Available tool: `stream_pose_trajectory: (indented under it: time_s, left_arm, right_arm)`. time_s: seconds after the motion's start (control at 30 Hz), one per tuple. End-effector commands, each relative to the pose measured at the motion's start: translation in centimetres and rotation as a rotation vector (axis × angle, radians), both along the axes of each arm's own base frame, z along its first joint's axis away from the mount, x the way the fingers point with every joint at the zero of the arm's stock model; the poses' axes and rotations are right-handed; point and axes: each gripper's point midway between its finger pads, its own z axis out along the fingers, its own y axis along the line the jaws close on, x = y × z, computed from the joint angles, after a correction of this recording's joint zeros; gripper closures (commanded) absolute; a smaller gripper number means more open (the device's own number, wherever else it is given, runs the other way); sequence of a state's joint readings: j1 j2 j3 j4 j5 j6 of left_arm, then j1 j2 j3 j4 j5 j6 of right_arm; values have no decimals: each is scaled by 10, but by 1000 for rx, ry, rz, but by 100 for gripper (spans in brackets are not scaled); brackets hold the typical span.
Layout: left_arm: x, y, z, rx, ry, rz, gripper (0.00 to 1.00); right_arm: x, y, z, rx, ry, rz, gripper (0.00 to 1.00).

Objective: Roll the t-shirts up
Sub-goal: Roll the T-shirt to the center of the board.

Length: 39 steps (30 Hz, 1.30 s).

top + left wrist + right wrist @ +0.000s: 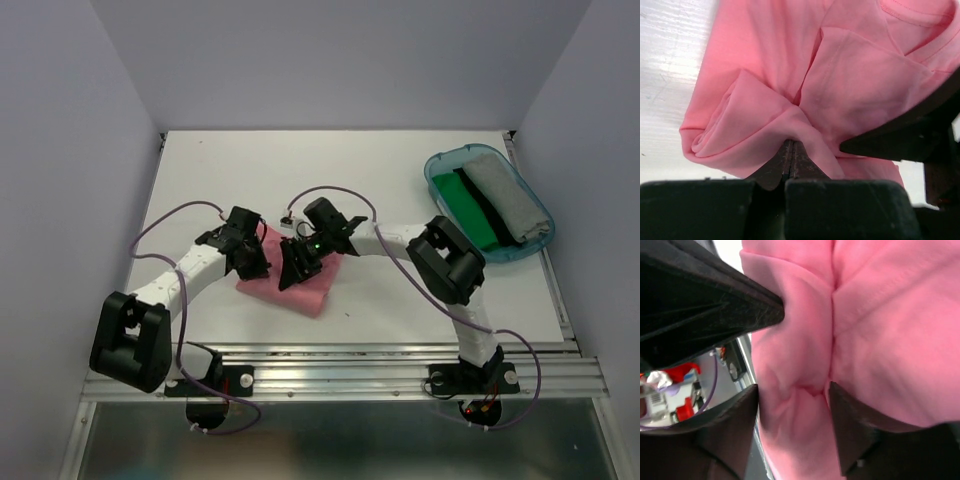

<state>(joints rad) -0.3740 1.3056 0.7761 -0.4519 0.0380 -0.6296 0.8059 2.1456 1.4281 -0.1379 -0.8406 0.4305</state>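
Here, pink t-shirt point(305, 290) in closed left jaws (between parted right jaws).

top: overhead, far | wrists: close-up | shared: pink t-shirt point(305, 292)

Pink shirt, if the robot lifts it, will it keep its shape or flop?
Probably flops: the pink shirt is soft, creased cloth, bunching into folds at the left tool. It looks light, and would likely come loose rather than roll away.

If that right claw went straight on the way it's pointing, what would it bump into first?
The pink t-shirt. The right gripper points straight into its folds with open fingers, and the cloth seems to sit between them.
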Motion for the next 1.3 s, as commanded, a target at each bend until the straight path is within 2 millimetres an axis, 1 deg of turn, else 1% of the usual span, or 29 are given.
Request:
stream_pose_trajectory:
  time_s: [0.0, 0.03, 0.07, 0.1, 0.13, 0.23, 0.3, 0.33, 0.37, 0.4, 0.47, 0.53, 0.57, 0.63, 0.67, 0.7, 0.73, 0.8, 0.83, 0.87, 0.93, 1.03, 1.07, 1.13, 1.17, 1.2, 1.23, 1.27]
  left_arm:
    - [9, -1, -3, 12, -27, 12, 100]
    - [10, -1, -3, 12, -29, 10, 100]
    - [11, -1, -4, 14, -28, 10, 100]
    - [12, -1, -4, 15, -27, 8, 100]
    - [13, -1, -4, 16, -26, 7, 100]
    - [17, 4, -6, 47, -36, 23, 100]
    - [18, 4, -8, 48, -35, 22, 100]
    - [18, 4, -9, 47, -33, 21, 100]
    - [17, 4, -10, 48, -27, 20, 100]
    - [18, 3, -10, 47, -28, 18, 100]
    - [19, 3, -11, 50, -27, 18, 100]
    - [19, 3, -11, 50, -29, 18, 100]
    - [19, 3, -11, 51, -26, 16, 100]
    - [20, 4, -12, 55, -26, 15, 100]
    - [20, 4, -12, 55, -26, 16, 100]
    - [20, 4, -12, 55, -26, 13, 100]
    - [20, 4, -12, 57, -26, 14, 100]
    - [21, 4, -12, 57, -25, 15, 100]
    - [20, 4, -12, 57, -25, 14, 100]
    - [21, 4, -11, 59, -27, 13, 100]
    - [20, 5, -12, 60, -24, 13, 100]
    - [21, 5, -11, 63, -25, 12, 100]
    - [22, 5, -11, 64, -29, 12, 100]
    - [23, 6, -11, 68, -27, 11, 100]
    - [23, 6, -12, 69, -25, 10, 100]
    - [23, 7, -12, 71, -25, 11, 100]
    - [22, 8, -12, 76, -23, 11, 100]
    - [23, 8, -12, 77, -25, 11, 100]
  right_arm:
    - [18, -7, 55, 31, -192, -71, 32]
    - [16, -13, 53, 15, -197, -81, 30]
    - [18, -17, 53, -1, -217, -99, 30]
    - [16, -21, 63, 8, -236, -110, 30]
    - [13, -27, 58, -13, -236, -118, 29]
    - [7, -38, 55, -37, -242, -131, 28]
    - [1, -49, 50, -61, -245, -142, 25]
    - [0, -52, 49, -70, -250, -147, 25]
    - [-6, -55, 47, -84, -271, -147, 25]
    - [-6, -59, 45, -96, -280, -153, 25]
    - [-12, -58, 43, -116, -322, -150, 25]
    - [-16, -60, 34, -145, -334, -141, 25]
    - [-14, -62, 26, -167, -339, -144, 25]
    - [-24, -56, 23, -169, -349, -108, 25]
    - [-27, -54, 22, -169, -351, -97, 25]
    - [-26, -54, 17, -177, -351, -96, 25]
    - [-30, -50, 16, -178, -357, -82, 26]
    - [-32, -48, 12, -190, -365, -77, 29]
    - [-32, -48, 8, -198, -360, -75, 33]
    - [-35, -46, 7, -196, -360, -67, 37]
    - [-36, -46, 5, -201, -354, -64, 42]
    - [-37, -46, 5, -198, -352, -63, 48]
    - [-37, -46, 5, -197, -349, -62, 56]
    - [-39, -45, 7, -191, -342, -58, 64]
    - [-39, -45, 8, -189, -336, -58, 74]
    - [-40, -44, 9, -184, -330, -56, 78]
    - [-42, -44, 10, -180, -321, -53, 85]
    - [-44, -42, 12, -169, -311, -52, 88]
